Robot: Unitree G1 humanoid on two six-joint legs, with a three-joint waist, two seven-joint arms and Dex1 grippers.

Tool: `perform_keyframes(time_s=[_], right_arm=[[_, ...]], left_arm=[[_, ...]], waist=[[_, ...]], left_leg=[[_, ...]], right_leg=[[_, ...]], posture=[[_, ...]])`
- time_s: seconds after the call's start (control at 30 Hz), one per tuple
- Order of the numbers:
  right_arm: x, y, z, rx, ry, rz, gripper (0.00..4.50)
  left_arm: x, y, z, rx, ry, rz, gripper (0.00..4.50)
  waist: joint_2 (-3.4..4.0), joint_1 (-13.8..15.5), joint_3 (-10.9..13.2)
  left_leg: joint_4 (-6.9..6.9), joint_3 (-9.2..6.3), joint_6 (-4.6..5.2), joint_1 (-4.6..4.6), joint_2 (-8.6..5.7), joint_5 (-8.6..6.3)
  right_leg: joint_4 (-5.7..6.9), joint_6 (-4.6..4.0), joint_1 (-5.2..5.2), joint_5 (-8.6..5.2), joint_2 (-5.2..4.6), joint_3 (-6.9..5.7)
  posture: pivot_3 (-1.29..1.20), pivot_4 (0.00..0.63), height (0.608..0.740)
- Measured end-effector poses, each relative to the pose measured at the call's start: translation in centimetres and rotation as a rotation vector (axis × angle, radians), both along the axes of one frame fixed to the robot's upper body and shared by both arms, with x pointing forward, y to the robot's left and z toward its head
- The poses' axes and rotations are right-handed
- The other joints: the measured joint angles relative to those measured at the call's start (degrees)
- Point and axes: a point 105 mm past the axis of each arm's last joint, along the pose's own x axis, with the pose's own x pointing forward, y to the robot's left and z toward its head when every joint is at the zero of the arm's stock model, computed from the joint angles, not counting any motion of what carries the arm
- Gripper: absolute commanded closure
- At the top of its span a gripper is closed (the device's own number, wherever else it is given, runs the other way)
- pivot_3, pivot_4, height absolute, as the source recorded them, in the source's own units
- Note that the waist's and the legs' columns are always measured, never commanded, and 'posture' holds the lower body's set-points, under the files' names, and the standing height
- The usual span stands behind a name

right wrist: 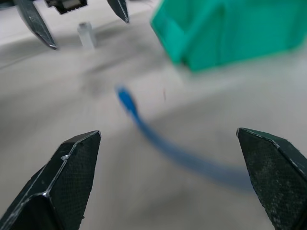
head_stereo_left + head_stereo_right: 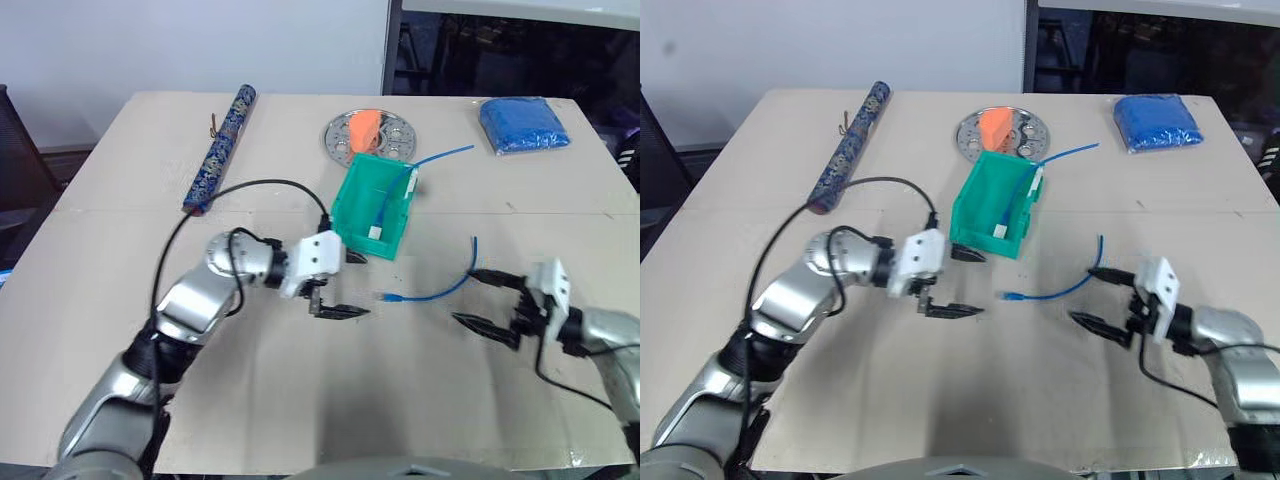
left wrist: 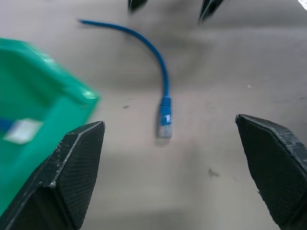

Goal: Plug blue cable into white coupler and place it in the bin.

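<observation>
Lying loose on the beige table (image 2: 120, 330), the blue cable (image 2: 440, 288) curves just in front of the bin (image 2: 352, 205), on the side nearest the robot, its small clear plug (image 3: 165, 132) pointing toward the left gripper (image 2: 345, 285). No finger touches it. The left gripper hovers just in front of the bin's near corner with its two black fingers spread wide, nothing between them; the plug sits in the gap of its wrist view. The right gripper (image 2: 485, 298) hangs near the cable's far end, farther from the bin, fingers likewise splayed apart and empty. The white coupler (image 1: 86, 34) stands upright on the table near the left gripper's fingertips, in front of the bin. Inside the bin lies a longer blue cable (image 2: 440, 157) with a white end block (image 2: 375, 232), its free length sticking out over the rim. Just behind the bin sits a round perforated metal plate (image 2: 345, 130) bearing an orange object (image 2: 364, 127). Behind the bin and off to the right rests a folded blue cloth (image 2: 523, 124); behind and to the left lies a long patterned blue tube (image 2: 220, 148). The tabletop is matte, with a seam running across it level with the bin. A pale wall (image 2: 200, 45) rises beyond the table, meeting a dark area (image 2: 510, 55) behind the cloth.
</observation>
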Motion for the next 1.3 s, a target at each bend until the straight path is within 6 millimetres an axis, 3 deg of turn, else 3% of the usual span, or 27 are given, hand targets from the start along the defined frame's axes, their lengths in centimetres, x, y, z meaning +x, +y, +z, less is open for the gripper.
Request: perform_keyframes(time_s=[0.13, 0.3, 0.4, 0.63, 0.67, 0.77, 0.83, 0.9, 1.0, 1.07, 1.17, 1.27, 1.3], right_arm=[[-1.5, -0.7, -0.6, 0.024, 0.016, -0.024, 0.03], [-2.7, -0.7, -0.7, 0.072, 0.003, -0.033, 0.03], [-3.2, -0.7, -0.8, 0.090, 0.012, -0.029, 0.00], [-3.6, -0.5, -0.7, 0.114, 0.008, -0.030, 0.00], [-3.6, -0.5, -0.7, 0.119, 0.012, -0.036, 0.00], [-3.5, -0.4, -0.5, 0.191, 0.085, -0.105, 0.00], [-3.7, 0.5, 0.4, 0.334, 0.216, -0.153, 0.00], [-4.0, 2.3, 2.5, 0.506, 0.305, -0.103, 0.00], [-3.3, 4.2, 5.5, 0.686, 0.294, -0.050, 0.00], [-1.8, 4.9, 6.9, 0.751, 0.238, -0.072, 0.00], [0.2, 6.3, 8.8, 0.830, 0.180, -0.082, 0.00], [0.8, 7.1, 9.6, 0.850, 0.166, -0.069, 0.00], [1.0, 7.5, 9.9, 0.864, 0.163, -0.061, 0.26]], left_arm=[[0.7, -1.0, -1.8, 0.051, 0.019, -0.018, 0.00], [1.9, -2.5, -2.5, 0.072, -0.036, -0.048, 0.00], [1.9, -2.6, -3.1, 0.098, -0.042, -0.076, 0.88], [1.6, -2.7, -3.2, 0.120, -0.049, -0.155, 4.27], [1.5, -2.8, -3.2, 0.118, -0.045, -0.163, 4.46], [1.4, -3.2, -3.0, 0.090, -0.017, -0.163, 4.46], [1.9, -4.2, -1.5, -0.064, 0.107, -0.077, 4.46], [2.5, -5.5, 1.7, -0.261, 0.239, -0.009, 4.46], [2.2, -6.3, 7.1, -0.505, 0.424, -0.012, 4.46], [1.3, -6.4, 8.8, -0.565, 0.505, -0.048, 4.46], [0.5, -6.6, 8.3, -0.564, 0.613, -0.046, 4.46], [0.4, -6.5, 7.9, -0.560, 0.647, -0.026, 4.46], [0.5, -6.5, 7.9, -0.565, 0.652, -0.017, 4.50]], waist=[[-0.03, -0.41, 0.01], [-0.04, -0.36, 0.01], [-0.04, -0.41, 0.01], [-0.04, -0.09, 0.00], [-0.04, -0.04, 0.00], [-0.02, 0.40, 0.01], [-0.01, 0.73, 0.02], [-0.05, 0.81, 0.04], [-0.06, 0.57, 0.02], [-0.04, 0.06, -0.01], [0.03, -0.18, -0.04], [0.03, -0.09, -0.04], [0.03, 0.02, -0.04]], left_leg=[[0.06, -0.01, 0.01, 0.04, 0.00, 0.01], [0.16, -0.01, 0.00, 0.07, -0.02, 0.01], [0.15, -0.01, 0.00, 0.07, -0.02, 0.01], [0.14, -0.02, 0.00, 0.07, -0.02, 0.01], [0.14, -0.01, 0.00, 0.07, -0.02, 0.01], [0.14, -0.03, 0.00, 0.06, -0.02, 0.01], [0.16, -0.17, 0.01, -0.07, -0.01, 0.01], [0.38, -0.42, 0.01, -0.27, -0.02, 0.01], [0.42, -0.46, 0.01, -0.24, -0.03, 0.01], [0.42, -0.45, 0.01, -0.20, -0.02, 0.01], [0.41, -0.51, -0.03, -0.22, -0.04, 0.04], [0.41, -0.54, -0.13, -0.27, -0.04, 0.09], [0.41, -0.54, -0.21, -0.29, -0.07, 0.13]], right_leg=[[0.06, 0.02, 0.08, 0.00, 0.00, 0.00], [0.06, 0.03, 0.16, 0.01, 0.00, 0.03], [0.06, 0.03, 0.15, 0.01, 0.00, 0.03], [0.06, 0.03, 0.16, 0.01, -0.01, 0.03], [0.06, 0.03, 0.16, 0.01, -0.01, 0.03], [0.08, 0.02, 0.14, 0.01, -0.01, 0.03], [0.11, 0.01, 0.09, 0.01, -0.01, -0.06], [0.10, 0.02, 0.07, 0.01, -0.01, -0.29], [0.11, 0.03, 0.10, 0.01, -0.01, -0.33], [0.14, 0.03, 0.11, 0.00, 0.00, -0.32], [0.15, 0.02, 0.06, 0.01, 0.02, -0.33], [0.11, 0.02, 0.04, 0.01, 0.01, -0.37], [0.09, 0.02, 0.04, 0.01, -0.01, -0.37]], posture=[[0.00, 0.150, 0.740], [0.00, 0.150, 0.740], [0.00, 0.150, 0.740], [0.00, 0.150, 0.740], [0.00, 0.150, 0.740], [0.00, 0.150, 0.740], [0.00, 0.150, 0.740], [0.00, 0.150, 0.740], [0.00, 0.150, 0.740], [0.00, 0.150, 0.740], [0.00, 0.150, 0.740], [0.00, 0.150, 0.740], [0.00, 0.150, 0.740]])
